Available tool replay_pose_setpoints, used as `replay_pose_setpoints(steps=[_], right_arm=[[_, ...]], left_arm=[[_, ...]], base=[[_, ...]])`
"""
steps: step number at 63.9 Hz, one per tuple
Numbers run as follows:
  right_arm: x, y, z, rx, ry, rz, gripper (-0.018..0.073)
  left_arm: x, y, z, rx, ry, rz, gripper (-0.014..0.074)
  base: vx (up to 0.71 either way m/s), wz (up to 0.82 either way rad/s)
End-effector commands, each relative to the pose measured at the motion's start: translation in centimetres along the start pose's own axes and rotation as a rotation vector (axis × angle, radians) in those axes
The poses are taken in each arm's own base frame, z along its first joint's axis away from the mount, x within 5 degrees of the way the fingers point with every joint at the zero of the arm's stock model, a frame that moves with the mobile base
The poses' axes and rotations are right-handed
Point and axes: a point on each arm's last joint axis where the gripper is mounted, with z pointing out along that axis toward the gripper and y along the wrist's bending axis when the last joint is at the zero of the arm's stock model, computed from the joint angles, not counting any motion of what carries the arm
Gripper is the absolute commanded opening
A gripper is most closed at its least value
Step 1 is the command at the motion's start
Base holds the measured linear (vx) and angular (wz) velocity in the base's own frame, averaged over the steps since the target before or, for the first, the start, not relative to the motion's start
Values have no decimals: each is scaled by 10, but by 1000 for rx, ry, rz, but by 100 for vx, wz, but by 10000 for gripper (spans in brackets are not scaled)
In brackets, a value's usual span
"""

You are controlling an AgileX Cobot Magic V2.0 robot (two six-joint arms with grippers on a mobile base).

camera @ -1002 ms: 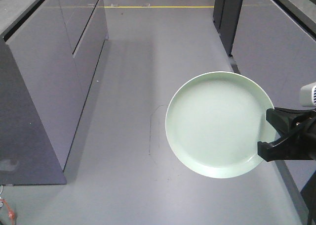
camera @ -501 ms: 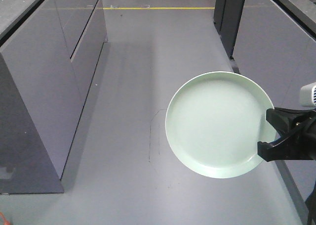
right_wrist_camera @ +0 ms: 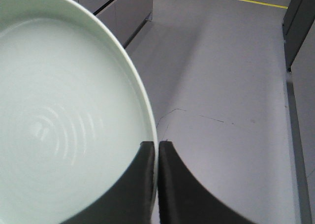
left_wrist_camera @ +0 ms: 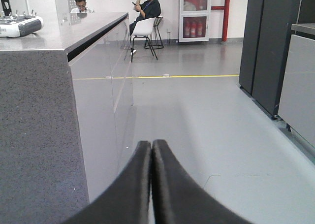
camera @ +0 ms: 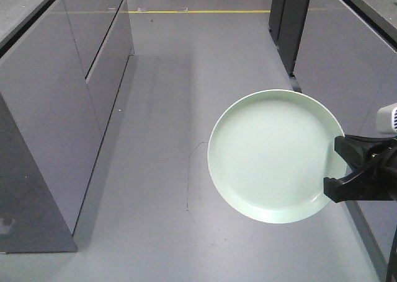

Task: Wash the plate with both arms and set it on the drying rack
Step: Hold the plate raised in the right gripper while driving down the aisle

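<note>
In the front view the right gripper comes in from the right edge, its arm cut off there. It is clamped on the right rim of the plate, which hangs above the floor at centre right, its face towards the camera. In the right wrist view the plate fills the left half, cropped at left and bottom. The left gripper (bottom centre of its own view) has its fingers pressed together on nothing. The floor is plain grey, with a yellow line across the top and grey cabinets at left; two seated people far back are clearly visible in the left wrist view
</note>
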Motion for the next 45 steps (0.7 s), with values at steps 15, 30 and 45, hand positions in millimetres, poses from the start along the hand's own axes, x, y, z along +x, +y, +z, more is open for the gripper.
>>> replay_pose_setpoints(steps=[15,30,45], right_arm=[[-18,-1,-6,10,-117,-14,-9],[-18,-1,-6,10,-117,-14,-9],[-18,-1,-6,10,-117,-14,-9]], left_arm=[[0,0,0,9,-66,-13,-6],[0,0,0,9,-66,-13,-6],[0,0,0,9,-66,-13,-6]], base=[[10,-1],[12,0],[12,1]])
